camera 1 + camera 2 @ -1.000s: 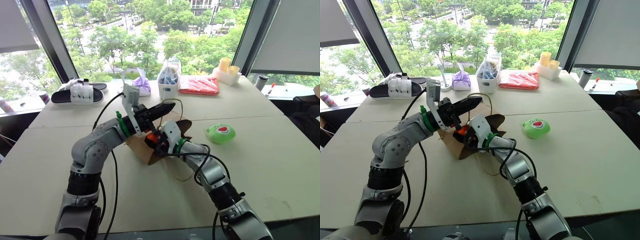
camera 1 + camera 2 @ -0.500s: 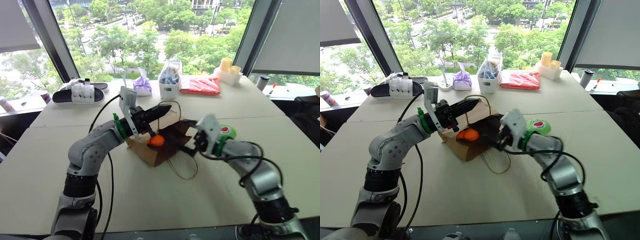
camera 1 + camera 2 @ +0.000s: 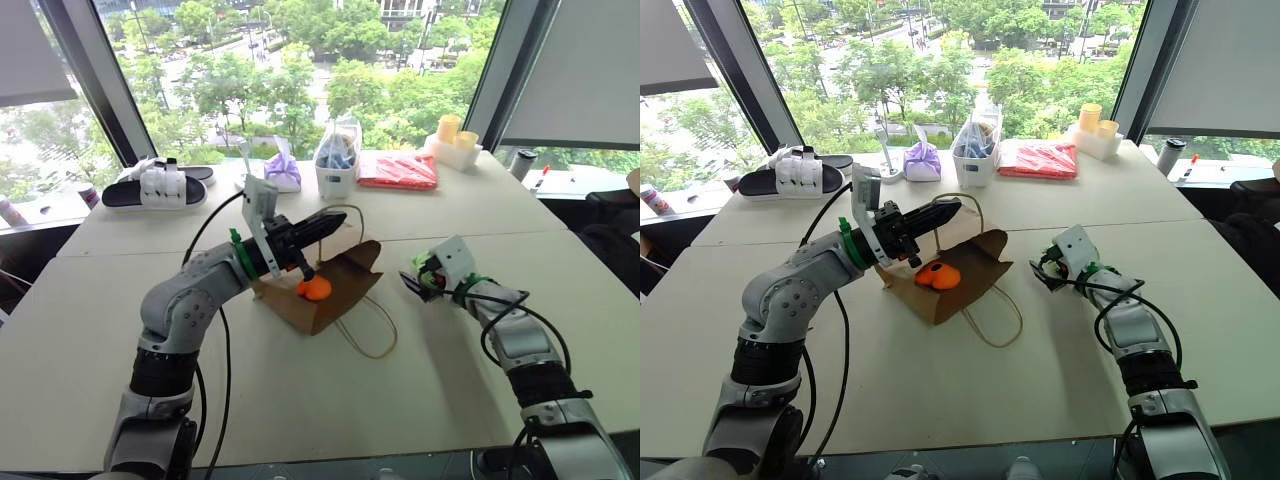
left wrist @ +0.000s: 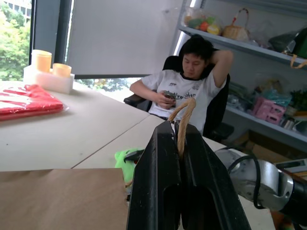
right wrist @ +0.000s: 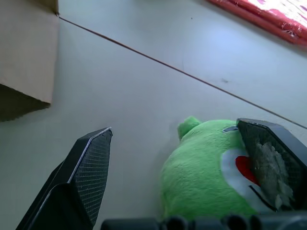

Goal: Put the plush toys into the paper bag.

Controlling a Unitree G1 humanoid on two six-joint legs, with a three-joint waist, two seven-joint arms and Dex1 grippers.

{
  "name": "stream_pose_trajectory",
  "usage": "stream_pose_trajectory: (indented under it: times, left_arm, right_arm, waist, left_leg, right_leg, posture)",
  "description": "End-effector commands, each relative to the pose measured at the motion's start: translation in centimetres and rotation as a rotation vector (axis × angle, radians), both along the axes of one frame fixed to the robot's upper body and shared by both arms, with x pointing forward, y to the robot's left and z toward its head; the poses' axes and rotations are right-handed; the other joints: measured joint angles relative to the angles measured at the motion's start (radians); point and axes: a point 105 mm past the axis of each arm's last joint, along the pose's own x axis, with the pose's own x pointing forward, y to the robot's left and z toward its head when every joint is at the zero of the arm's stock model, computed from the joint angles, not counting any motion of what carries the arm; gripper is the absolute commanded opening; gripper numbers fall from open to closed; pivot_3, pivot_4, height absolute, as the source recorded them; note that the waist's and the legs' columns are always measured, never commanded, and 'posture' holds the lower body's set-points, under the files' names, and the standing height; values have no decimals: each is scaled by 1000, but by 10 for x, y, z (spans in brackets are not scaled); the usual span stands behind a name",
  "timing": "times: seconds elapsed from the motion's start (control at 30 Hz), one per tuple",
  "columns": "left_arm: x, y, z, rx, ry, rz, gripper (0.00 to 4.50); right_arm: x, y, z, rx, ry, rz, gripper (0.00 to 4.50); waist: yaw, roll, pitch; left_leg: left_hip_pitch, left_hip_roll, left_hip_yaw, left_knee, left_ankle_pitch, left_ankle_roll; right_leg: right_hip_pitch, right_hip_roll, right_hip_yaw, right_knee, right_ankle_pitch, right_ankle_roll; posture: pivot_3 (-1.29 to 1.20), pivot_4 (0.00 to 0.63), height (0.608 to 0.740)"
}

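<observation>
Paper bag: lies on its side at the middle of the desk, mouth turned toward 3 o'clock; one cord loop trails on the desk at the bag's 5 o'clock.
Orange plush toy: sits just inside the bag's mouth.
Green plush toy: on the desk at 3 o'clock from the bag, well apart from it, red mouth showing in the right wrist view.
Left claw: pressed together, pinching the bag's upper cord handle and holding it raised above the bag.
Right claw: spread wide, low over the desk with the green toy between its two fingers; whether a finger touches the toy I cannot tell.
Desk's far edge, 12 o'clock: a purple bag, a clear container, a red packet.
Far edge, 10 o'clock: black slippers.
Background: a person sits in a chair beyond the desk, seen from the left wrist.
</observation>
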Motion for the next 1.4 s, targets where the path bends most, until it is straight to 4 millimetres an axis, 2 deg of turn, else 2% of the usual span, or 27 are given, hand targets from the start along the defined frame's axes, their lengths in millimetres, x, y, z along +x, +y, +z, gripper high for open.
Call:
stream_pose_trajectory:
  times: [0.03, 0.13, 0.23, 0.3, 0.37, 0.4, 0.47, 0.5, 0.57, 0.7, 0.8, 0.87, 0.9, 1.03, 1.07, 1.2, 1.4]
  left_arm:
    - [-7, 4, 13, -12, -70, 18, 0]
    - [-6, 6, 12, -8, -72, 31, 0]
    - [-6, 7, 12, -9, -73, 36, 0]
    - [-5, 6, 13, -13, -72, 38, 0]
    - [-3, 5, 14, -16, -73, 39, 0]
    - [-3, 5, 14, -17, -73, 40, 0]
    - [-1, 4, 15, -19, -72, 38, 0]
    - [0, 5, 16, -25, -68, 36, 0]
    - [1, 6, 18, -34, -63, 36, 0]
    - [2, 5, 22, -39, -62, 24, 0]
    - [2, 4, 26, -49, -63, 17, 0]
    - [0, 3, 29, -60, -61, 7, 0]
    - [0, 2, 29, -63, -61, 3, 0]
    - [-5, -1, 26, -59, -42, -25, 0]
    - [-6, -2, 26, -61, -38, -27, 0]
    - [-11, -2, 27, -65, -34, -35, 0]
    - [-14, 0, 30, -75, -31, -22, 0]
  right_arm:
    - [11, -25, 9, -106, -53, -134, 4467]
    - [15, -38, 14, -120, -79, -200, 3679]
    - [15, -44, 21, -127, -104, -216, 2242]
    - [13, -48, 28, -123, -129, -227, 1047]
    - [10, -46, 34, -105, -138, -202, 203]
    - [7, -44, 36, -94, -138, -185, 96]
    - [-7, -19, 61, 8, -196, -50, 96]
    - [-21, -2, 75, 59, -219, 46, 96]
    - [-45, 22, 88, 112, -216, 173, 96]
    - [-95, 76, 92, 224, -82, 412, 96]
    - [-113, 101, 91, 234, -32, 497, 96]
    - [-118, 120, 85, 242, -18, 533, 96]
    - [-118, 126, 83, 248, -15, 539, 96]
    - [-97, 150, 71, 240, -22, 519, 96]
    - [-94, 153, 70, 240, -24, 517, 96]
    - [-60, 163, 63, 100, -116, 458, 96]
    - [-26, 174, 62, 112, -193, 374, 96]
  waist:
    - [1, 0, 0]
    - [8, 0, 0]
    - [4, 0, 0]
    - [3, 0, 0]
    - [2, 0, 0]
    - [3, 0, 0]
    - [5, 0, 0]
    - [5, 0, 0]
    - [3, 0, 0]
    - [3, 0, 0]
    - [7, 0, 0]
    - [7, 0, 0]
    - [7, 0, 0]
    - [2, -1, 0]
    - [3, -1, 0]
    - [4, -1, 0]
    - [0, -1, 0]
  left_leg:
    - [0, 0, 0, 1, 0, 0]
    - [0, 0, 0, 1, 0, 0]
    - [0, 0, 0, 1, 0, 0]
    - [0, 0, 0, 1, 0, 0]
    - [0, 0, 0, 1, 0, 0]
    - [0, 0, 0, 1, 0, 0]
    - [0, 0, 0, 1, 0, 0]
    - [0, 0, 0, 1, 0, 0]
    - [-1, 0, -1, 0, 0, 0]
    - [-1, 1, -3, 0, 0, 1]
    - [-1, 1, -5, 1, -1, 1]
    - [-1, 0, -5, 1, -1, 2]
    - [-1, 0, -5, 1, -1, 2]
    - [0, 0, -4, 1, 0, 1]
    - [0, 0, -4, 1, 0, 1]
    - [0, 0, -5, 1, 0, 0]
    - [0, 0, -5, 0, 0, 0]
  right_leg:
    - [0, 0, 0, 0, 0, 0]
    - [1, 0, 0, 0, 0, 0]
    - [1, 0, 1, 0, 0, 0]
    - [1, 0, 1, 0, 0, 0]
    - [1, 0, 1, 0, 0, 0]
    - [1, 0, 1, 0, 0, 0]
    - [1, 0, 0, 0, 0, 0]
    - [0, 0, 0, 0, 0, 0]
    - [0, 0, 0, 0, 0, 0]
    - [0, 0, 0, 0, 0, 0]
    - [0, 0, 0, 0, 0, 0]
    - [1, 0, 0, 0, 0, 0]
    - [1, 0, 0, 0, 0, 0]
    - [1, 0, 0, 0, 0, 0]
    - [0, 0, 0, 0, 0, 0]
    - [0, 0, 0, 0, 0, 0]
    - [-1, 0, 0, 0, 0, 0]
  posture:
    - [0, 150, 740]
    - [0, 150, 740]
    - [0, 150, 740]
    - [0, 150, 740]
    - [0, 150, 740]
    - [0, 150, 740]
    - [0, 150, 740]
    - [0, 150, 740]
    - [0, 150, 740]
    - [0, 150, 740]
    - [0, 150, 740]
    - [0, 150, 740]
    - [0, 150, 740]
    - [0, 150, 740]
    - [0, 150, 740]
    - [0, 150, 740]
    - [0, 150, 740]
